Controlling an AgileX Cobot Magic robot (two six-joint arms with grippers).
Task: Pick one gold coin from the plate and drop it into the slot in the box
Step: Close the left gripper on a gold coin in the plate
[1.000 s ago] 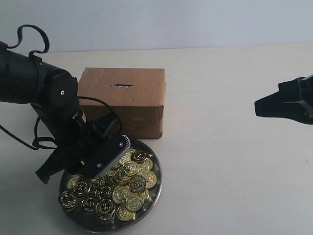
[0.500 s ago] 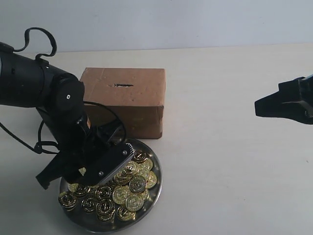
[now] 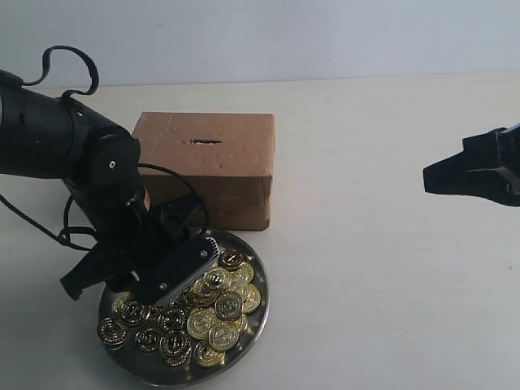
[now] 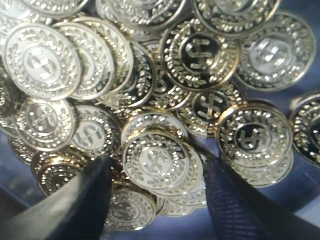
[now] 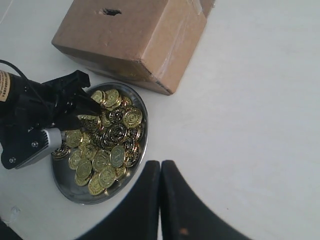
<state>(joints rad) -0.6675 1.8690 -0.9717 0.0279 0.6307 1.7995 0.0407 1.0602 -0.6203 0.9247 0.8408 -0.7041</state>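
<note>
The round shiny silver metal plate (image 5: 67,185) sat just in front of the plain brown cardboard box (image 3: 203,166), heaped with gold coins (image 3: 211,313); each coin bore a dollar sign inside a leafy wreath; the left gripper (image 4: 157,170) stood low in the heap, its dark fingers (image 4: 90,192) spread either side of one coin (image 4: 157,162); the ragged dark slot (image 3: 205,142) lay in the box's top; the right gripper (image 5: 160,167) hung well apart, fingers pressed together.
</note>
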